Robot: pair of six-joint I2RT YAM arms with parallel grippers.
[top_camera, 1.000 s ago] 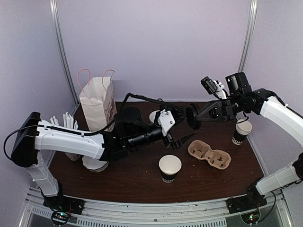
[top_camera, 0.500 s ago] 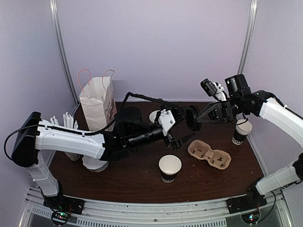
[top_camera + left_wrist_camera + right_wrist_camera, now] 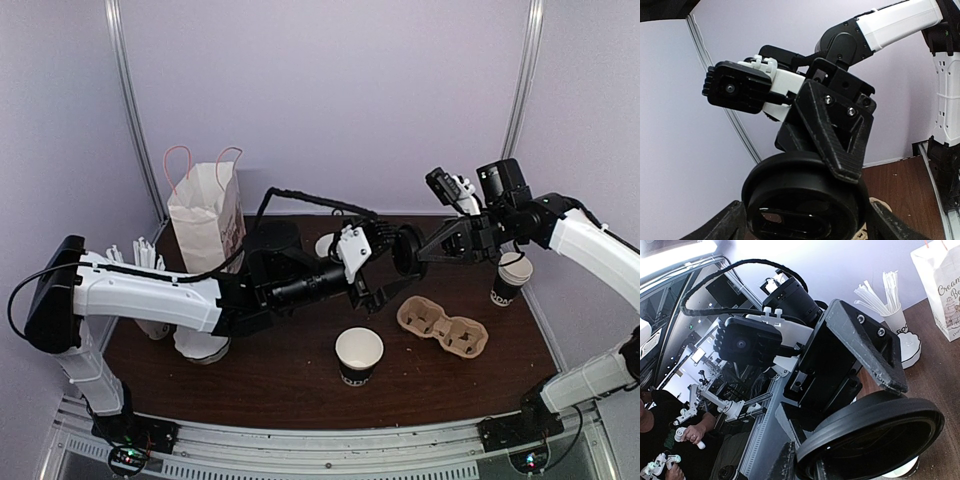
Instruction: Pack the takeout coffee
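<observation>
**Lid in mid-air between the arms, no cup capped yet**

At the far left the bag (image 3: 205, 215) stands upright at the back of the bench (image 3: 290, 385), with a holder of straws (image 3: 140, 260) just beside it. Its inside is hidden, so I cannot tell whether anything is packed.

The left arm (image 3: 150, 295) reaches toward mid-bench. Its jaws stand wide, one finger on each side of the lid (image 3: 785, 195), and appear not to touch it. The round black lid hangs above the bench, pinched at its rim by the right jaws, which are narrow on it.

No cup in view wears a black lid, so the coffee seems not yet put together. The step in hand looks like a hand-over or re-grip of the lid ahead of capping.

Next, I judge, the left jaws must close squarely on the rim before the right jaws let go, and the lid must then go down level onto a cup. An open, white-rimmed cup (image 3: 358, 355) stands near the front. The carrier (image 3: 442, 325) lies to its right, with another cup (image 3: 510, 278) beyond it.

The right wrist view shows "Cream" on the bag, over a line starting "Be" that the frame edge cuts off. The cups carry white lettering too small to read whole.
</observation>
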